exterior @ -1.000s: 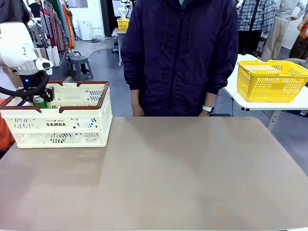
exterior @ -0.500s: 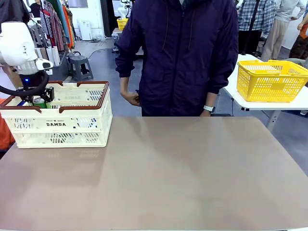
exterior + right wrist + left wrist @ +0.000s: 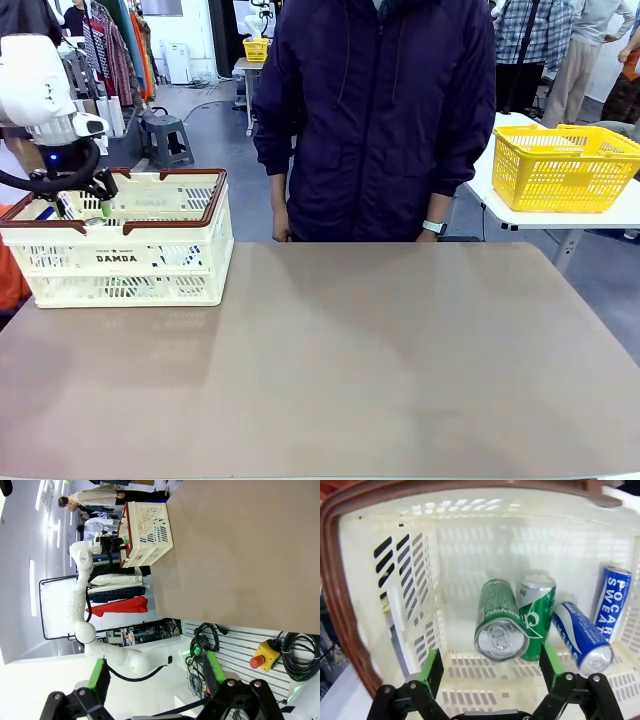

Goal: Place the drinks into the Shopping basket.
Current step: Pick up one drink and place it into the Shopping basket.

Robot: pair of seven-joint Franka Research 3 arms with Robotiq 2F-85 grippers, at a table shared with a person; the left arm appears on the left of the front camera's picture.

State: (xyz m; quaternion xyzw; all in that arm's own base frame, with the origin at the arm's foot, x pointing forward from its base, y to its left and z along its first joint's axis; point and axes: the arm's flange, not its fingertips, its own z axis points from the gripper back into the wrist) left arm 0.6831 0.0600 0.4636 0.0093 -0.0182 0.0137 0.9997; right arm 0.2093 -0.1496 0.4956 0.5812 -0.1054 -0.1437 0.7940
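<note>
The cream Shopping basket (image 3: pixel 125 255) with a brown rim stands at the table's left. My left gripper (image 3: pixel 84 207) hangs over its left end, open and holding nothing. In the left wrist view the gripper (image 3: pixel 490 656) looks down into the basket (image 3: pixel 410 580). Below it lie two green drinks, one tilted with its top toward me (image 3: pixel 497 612) and one beside it (image 3: pixel 538 614). Two blue-and-white cans lie to the right, one on the floor (image 3: pixel 580 636) and one leaning on the wall (image 3: pixel 613 600). My right gripper (image 3: pixel 155 672) is open and empty, off the table.
A person in a dark jacket (image 3: pixel 375 120) stands at the far edge, hands low by the table. A yellow mesh basket (image 3: pixel 565 165) sits on another table at the right. The brown tabletop (image 3: pixel 380 350) stretches from the basket to the right.
My left gripper opened and let go of a green can, which now lies in the basket; the gripper rose a little. The person's arm moved and came back down.
</note>
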